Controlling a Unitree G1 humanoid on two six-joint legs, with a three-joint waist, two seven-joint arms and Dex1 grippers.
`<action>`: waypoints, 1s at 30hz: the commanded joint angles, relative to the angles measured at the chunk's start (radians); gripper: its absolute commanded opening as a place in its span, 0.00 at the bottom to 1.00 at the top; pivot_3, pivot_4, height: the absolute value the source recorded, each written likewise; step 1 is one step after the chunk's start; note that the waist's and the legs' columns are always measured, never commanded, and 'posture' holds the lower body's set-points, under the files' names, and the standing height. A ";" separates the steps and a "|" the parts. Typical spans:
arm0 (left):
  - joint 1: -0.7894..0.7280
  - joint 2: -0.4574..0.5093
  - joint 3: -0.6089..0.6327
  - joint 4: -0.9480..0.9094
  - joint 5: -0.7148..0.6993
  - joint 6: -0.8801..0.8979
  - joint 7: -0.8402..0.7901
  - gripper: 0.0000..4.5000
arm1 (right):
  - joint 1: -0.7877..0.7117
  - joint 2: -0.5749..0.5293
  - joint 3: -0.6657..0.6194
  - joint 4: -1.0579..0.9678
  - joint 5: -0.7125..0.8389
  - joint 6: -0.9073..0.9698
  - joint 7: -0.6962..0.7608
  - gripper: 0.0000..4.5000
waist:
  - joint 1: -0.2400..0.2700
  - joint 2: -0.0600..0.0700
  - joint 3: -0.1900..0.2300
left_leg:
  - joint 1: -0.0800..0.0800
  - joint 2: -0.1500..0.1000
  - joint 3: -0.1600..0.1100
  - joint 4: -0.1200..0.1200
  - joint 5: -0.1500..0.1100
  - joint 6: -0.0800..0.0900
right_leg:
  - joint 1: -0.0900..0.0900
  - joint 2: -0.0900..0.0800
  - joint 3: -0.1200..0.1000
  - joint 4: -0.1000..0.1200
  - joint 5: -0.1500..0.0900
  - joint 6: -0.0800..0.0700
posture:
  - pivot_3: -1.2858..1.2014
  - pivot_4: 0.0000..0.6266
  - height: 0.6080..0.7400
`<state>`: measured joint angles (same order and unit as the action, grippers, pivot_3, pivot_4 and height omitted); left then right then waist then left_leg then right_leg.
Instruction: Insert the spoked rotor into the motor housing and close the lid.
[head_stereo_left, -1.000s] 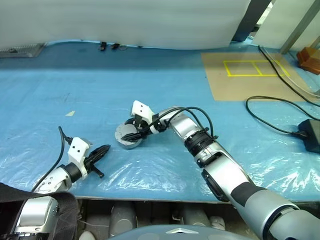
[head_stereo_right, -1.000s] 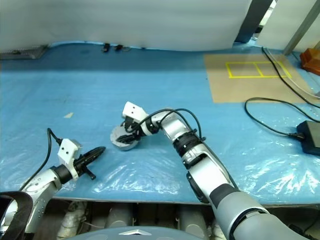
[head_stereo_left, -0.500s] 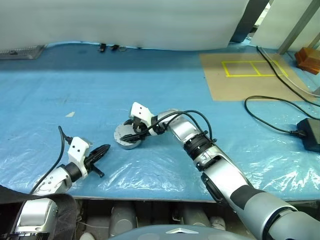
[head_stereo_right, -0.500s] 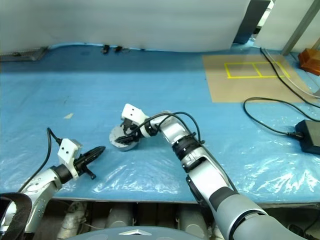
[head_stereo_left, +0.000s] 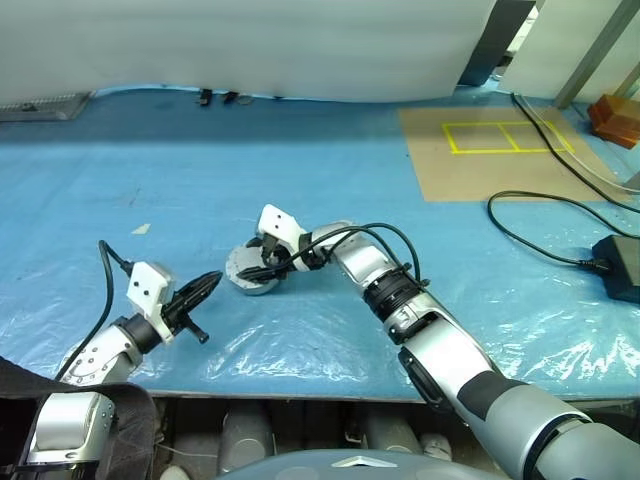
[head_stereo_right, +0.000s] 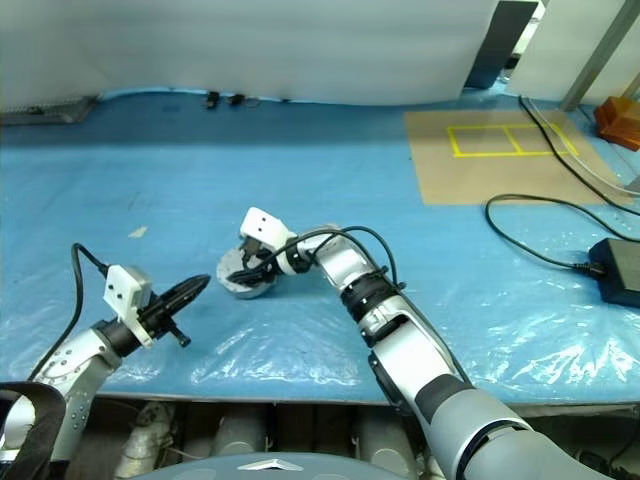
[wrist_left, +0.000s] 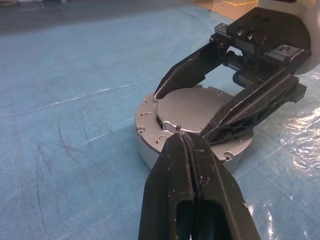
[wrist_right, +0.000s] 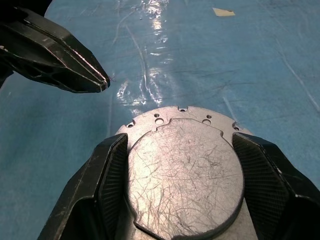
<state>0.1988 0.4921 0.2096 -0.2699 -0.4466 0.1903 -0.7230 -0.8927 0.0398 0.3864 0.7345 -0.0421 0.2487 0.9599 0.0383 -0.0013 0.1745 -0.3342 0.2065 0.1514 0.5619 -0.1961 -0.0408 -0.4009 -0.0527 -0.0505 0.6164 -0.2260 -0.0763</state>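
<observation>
Change: my left hand (head_stereo_left: 205, 288) has lifted off the table (head_stereo_left: 120, 180), fingers pressed shut, empty | right hand (wrist_right: 175, 165) unmoved, fingers spread wide against the lid (wrist_right: 185, 175) rim | lid plain-face up on motor housing (wrist_left: 150, 127), mid-table | I judge closing nearly done.

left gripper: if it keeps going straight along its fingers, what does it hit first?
Most likely the motor housing. The shut left gripper points at its near rim, where the right gripper straddles the lid. Depth is unclear; if it rides higher, it may meet the lid or a right finger instead.
</observation>
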 joint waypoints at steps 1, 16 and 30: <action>0.003 0.010 0.028 -0.029 -0.011 -0.029 -0.011 0.00 | 0.014 0.008 0.004 0.060 -0.012 0.074 -0.010 0.66 | 0.000 0.000 0.000 | 0.000 0.000 0.000 0.000 0.000 0.000 | 0.000 0.000 0.000 0.000 0.000 0.000 | 0.52 0.24 1.00; -0.002 0.005 0.011 -0.019 0.003 -0.030 -0.010 0.00 | 0.010 0.029 -0.004 0.081 -0.040 0.074 -0.093 0.66 | 0.000 0.001 0.001 | 0.000 0.000 0.000 -0.001 0.000 0.000 | -0.001 0.000 0.001 -0.001 0.000 0.000 | 0.52 0.24 1.00; -0.018 0.000 0.001 -0.006 0.015 -0.034 -0.008 0.00 | 0.023 -0.004 0.076 0.110 -0.118 -0.048 -0.109 0.66 | 0.000 0.003 0.001 | 0.000 0.000 0.000 -0.002 0.000 0.000 | -0.001 0.000 0.001 -0.001 0.000 0.000 | 0.52 0.24 1.00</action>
<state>0.1924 0.4917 0.2047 -0.2641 -0.4328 0.1780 -0.7329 -0.9058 0.0632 0.4148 0.7705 -0.0893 0.1784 0.8660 0.0382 0.0021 0.1752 -0.3339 0.2060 0.1516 0.5599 -0.1962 -0.0409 -0.4024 -0.0531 -0.0496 0.6156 -0.2263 -0.0760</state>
